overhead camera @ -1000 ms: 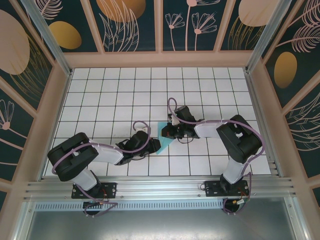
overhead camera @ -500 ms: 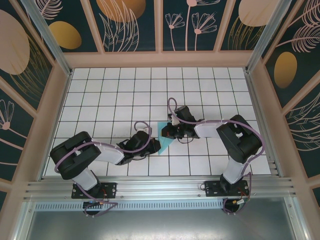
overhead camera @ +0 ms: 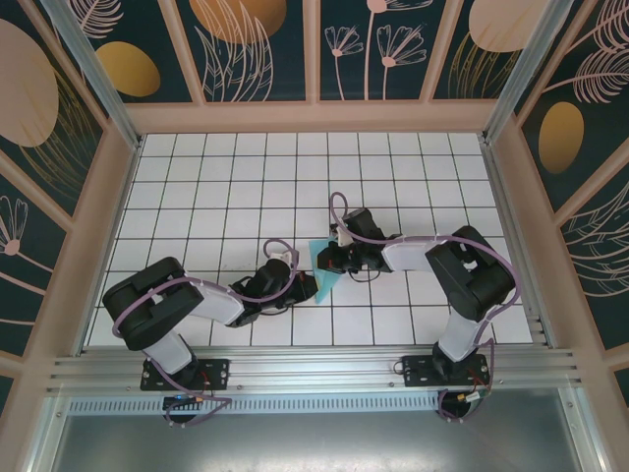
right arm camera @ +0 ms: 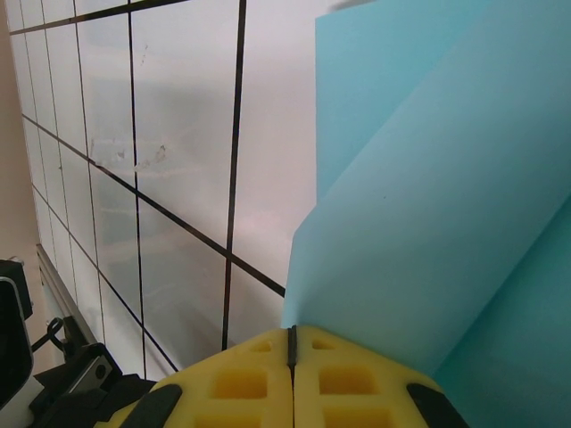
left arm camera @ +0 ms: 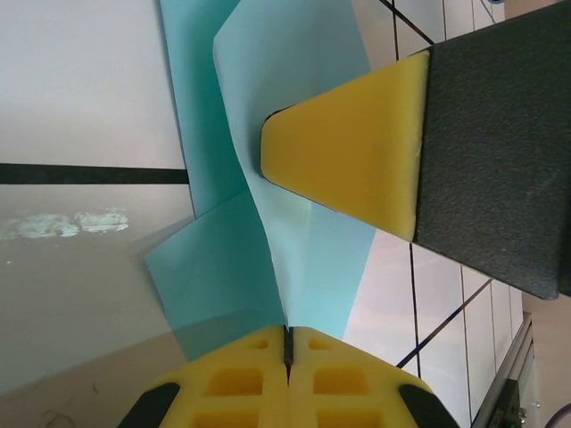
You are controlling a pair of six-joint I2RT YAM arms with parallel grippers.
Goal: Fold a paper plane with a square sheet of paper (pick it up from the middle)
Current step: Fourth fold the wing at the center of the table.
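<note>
Left gripper (left arm camera: 287,343) is being pressed shut on a crease of the square sheet of paper (left arm camera: 268,107); right gripper (right arm camera: 292,343) is being loosened slightly on another fold. The sheet is being held partly folded over the white grid table (overhead camera: 197,197), between both arms. Part of it is being blocked in the left wrist view by the right gripper's pad (left arm camera: 348,152).

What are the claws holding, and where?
Both pinch the folded blue paper: left claw on a raised crease, right claw on a lifted flap's edge.

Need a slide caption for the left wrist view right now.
Left gripper pinched shut on the folded blue paper at its crease, over the white tiled table.
</note>
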